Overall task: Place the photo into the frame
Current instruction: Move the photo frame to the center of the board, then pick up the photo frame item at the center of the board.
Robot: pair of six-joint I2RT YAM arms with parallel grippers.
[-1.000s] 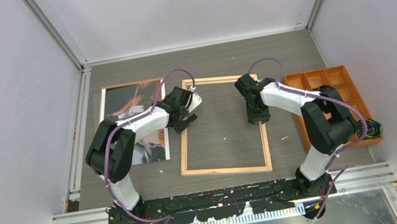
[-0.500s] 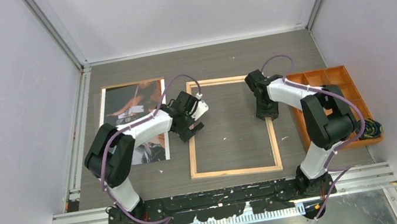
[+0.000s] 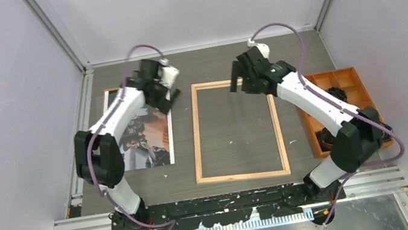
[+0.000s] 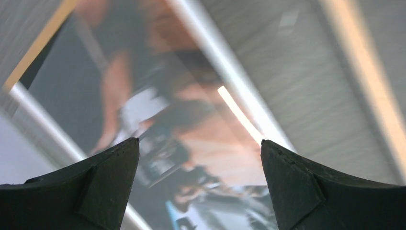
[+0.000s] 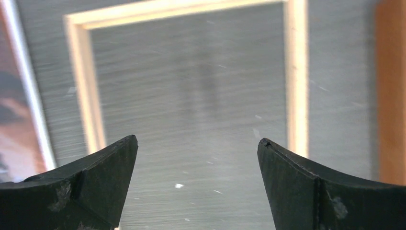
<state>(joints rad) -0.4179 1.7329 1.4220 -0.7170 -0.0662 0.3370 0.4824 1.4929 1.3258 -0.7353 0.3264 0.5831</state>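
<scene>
Wooden back up, the frame (image 3: pixel 195 134) lies flat; the photo (image 3: pixel 145 145) lies face up to its left. My left gripper (image 4: pixel 198 143) gapes above the photo, my right gripper (image 5: pixel 197 141) above the frame, both empty.

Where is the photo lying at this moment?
In the top view, the photo lies flat on the left side, just left of the frame.
</scene>
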